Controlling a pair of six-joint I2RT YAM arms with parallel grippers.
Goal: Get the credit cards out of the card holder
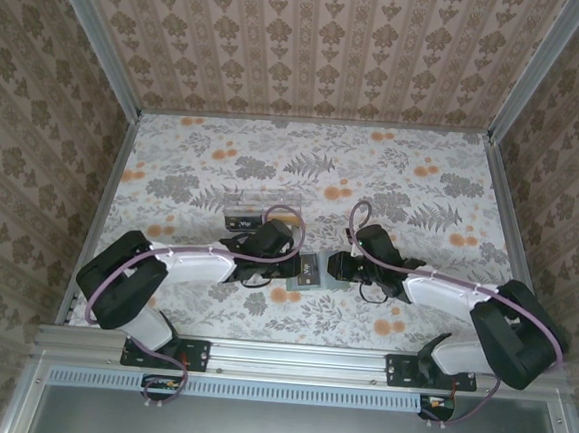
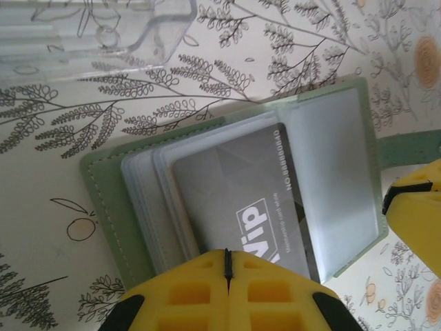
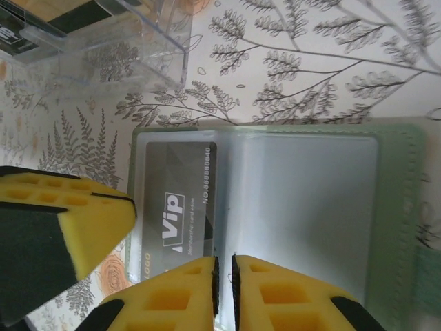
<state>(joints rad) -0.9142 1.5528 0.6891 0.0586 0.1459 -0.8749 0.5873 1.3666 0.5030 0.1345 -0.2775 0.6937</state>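
Note:
The grey-green card holder [image 1: 311, 270] lies open on the flowered table between my two grippers. In the left wrist view its green panel [image 2: 110, 200] carries clear sleeves, and a grey VIP card [image 2: 234, 179] lies inside one. My left gripper [image 2: 227, 256] is shut, its yellow fingertips meeting on that card's near edge. In the right wrist view the card [image 3: 176, 172] sits at the left of the holder [image 3: 396, 207]. My right gripper [image 3: 224, 261] is slightly open on the near edge of the clear sleeve. The left gripper's finger [image 3: 89, 221] touches the card's left side.
A clear plastic box [image 1: 260, 209] with black and orange contents stands just behind the holder, close to the left arm; its corner [image 2: 96, 34] shows at the top of the left wrist view. Patterned walls enclose the table on three sides.

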